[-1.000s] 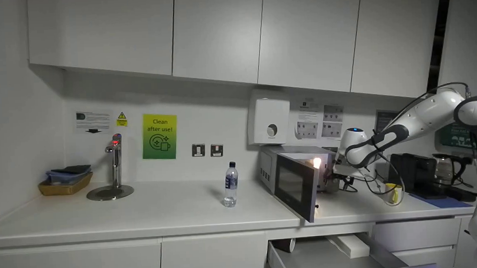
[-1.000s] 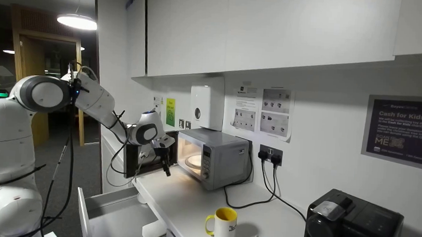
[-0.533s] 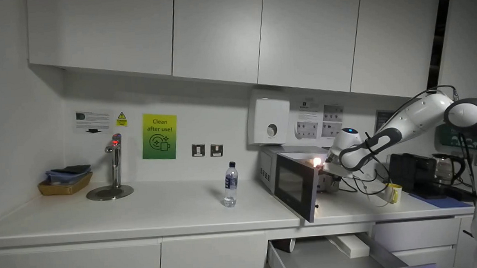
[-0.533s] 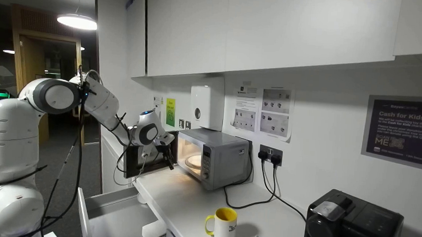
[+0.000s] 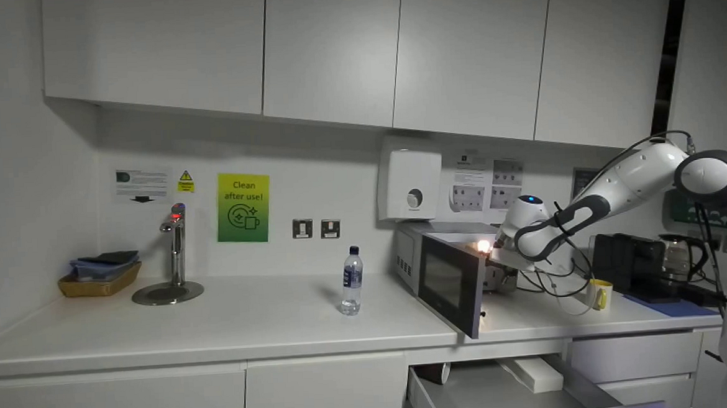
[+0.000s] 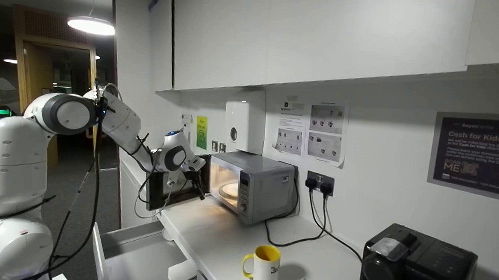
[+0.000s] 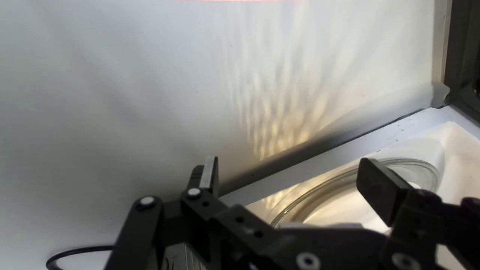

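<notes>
Wrist view alone makes plain that the gripper (image 7: pixel 296 183) has its fingers (image 7: pixel 378 187) spread wide, near the lit microwave (image 6: pixel 268 193) on the worktop (image 6: pixel 226 234). It shows the glass turntable (image 7: pixel 337 210) inside, hidden by the open door (image 5: pixel 447 280) in an exterior view; only there does a bottle (image 5: pixel 351 285) appear.

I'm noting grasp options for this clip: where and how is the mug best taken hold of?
Probably by its handle, coming from the counter's front edge: the mug stands upright, and the handle juts out toward that edge.
</notes>
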{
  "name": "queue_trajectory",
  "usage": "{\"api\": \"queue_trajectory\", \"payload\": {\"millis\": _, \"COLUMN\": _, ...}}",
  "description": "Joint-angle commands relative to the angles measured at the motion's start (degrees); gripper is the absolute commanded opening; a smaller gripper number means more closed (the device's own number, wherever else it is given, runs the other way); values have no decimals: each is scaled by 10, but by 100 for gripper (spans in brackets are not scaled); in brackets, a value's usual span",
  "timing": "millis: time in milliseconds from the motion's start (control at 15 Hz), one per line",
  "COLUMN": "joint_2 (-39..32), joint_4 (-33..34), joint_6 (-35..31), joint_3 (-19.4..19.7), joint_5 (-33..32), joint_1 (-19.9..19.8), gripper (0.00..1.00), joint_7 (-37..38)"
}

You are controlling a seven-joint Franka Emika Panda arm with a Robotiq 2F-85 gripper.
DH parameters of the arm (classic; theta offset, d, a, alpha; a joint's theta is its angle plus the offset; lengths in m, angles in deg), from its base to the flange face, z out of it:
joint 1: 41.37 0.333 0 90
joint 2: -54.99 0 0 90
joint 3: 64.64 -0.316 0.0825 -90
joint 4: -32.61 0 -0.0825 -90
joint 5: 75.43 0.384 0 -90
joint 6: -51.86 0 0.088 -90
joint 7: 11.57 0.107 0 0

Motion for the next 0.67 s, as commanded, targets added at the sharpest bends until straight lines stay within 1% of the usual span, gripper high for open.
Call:
{"api": "queue_trajectory", "payload": {"millis": 0, "joint_2": -7, "joint_4": 4, "joint_6": -19, "joint_3": 11, "joint_5": -56, "joint_1": 3, "gripper": 100, "joint_7": 72}}
{"api": "queue_trajectory", "payload": {"millis": 67, "joint_2": -12, "joint_4": 7, "joint_6": -22, "joint_3": 13, "joint_5": -75, "joint_1": 4, "gripper": 100, "joint_7": 102}}
{"api": "queue_trajectory", "payload": {"millis": 333, "joint_2": -28, "joint_4": 24, "joint_6": -33, "joint_3": 21, "joint_5": -181, "joint_1": 8, "gripper": 100, "joint_7": 274}}
{"api": "queue_trajectory", "payload": {"millis": 600, "joint_2": -52, "joint_4": 46, "joint_6": -37, "joint_3": 24, "joint_5": -248, "joint_1": 10, "gripper": 100, "joint_7": 425}}
